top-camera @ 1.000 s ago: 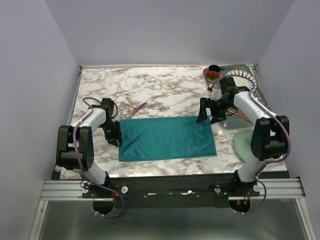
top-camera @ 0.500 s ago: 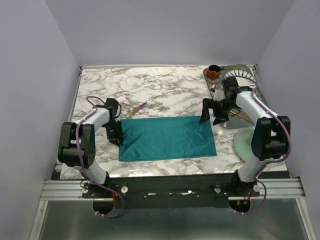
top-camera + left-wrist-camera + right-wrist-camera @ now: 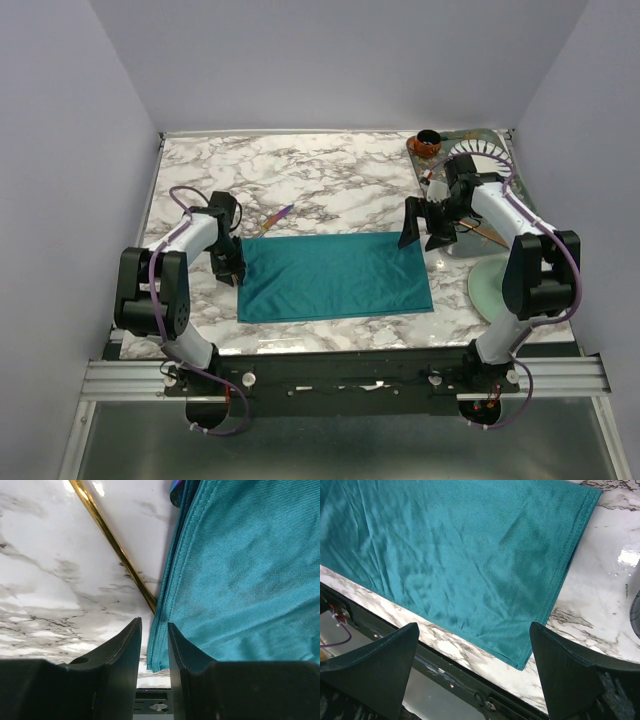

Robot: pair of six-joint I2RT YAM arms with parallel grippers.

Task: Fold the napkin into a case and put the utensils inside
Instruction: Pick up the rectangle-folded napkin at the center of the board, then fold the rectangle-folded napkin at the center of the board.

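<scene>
The teal napkin (image 3: 335,277) lies flat as a wide folded rectangle on the marble table (image 3: 330,180), in the near middle between the two arms.

The left gripper (image 3: 232,270) is low at the napkin's left edge. In the left wrist view its two dark fingers (image 3: 120,652) stand only a narrow way apart. The stacked hems of the cloth run down into the slot between them. Whether they actually pinch the cloth cannot be told from here.

The gold utensil (image 3: 107,532) runs diagonally across the marble just beside that edge, and its near end slips under the hem. A bit of the purple iridescent utensil (image 3: 176,487) shows at the top of the same view, touching the cloth edge. From above, the iridescent utensil sits at the napkin's far left corner.

The right gripper (image 3: 424,232) is at the napkin's far right corner with its jaws spread wide and nothing between them. Its wrist camera looks down on the right end of the cloth, the hemmed edge and near corner lying flat.

A pale green saucer (image 3: 483,290) rests near the right arm, and a small brown bowl (image 3: 428,144) stands at the far right of the table
</scene>
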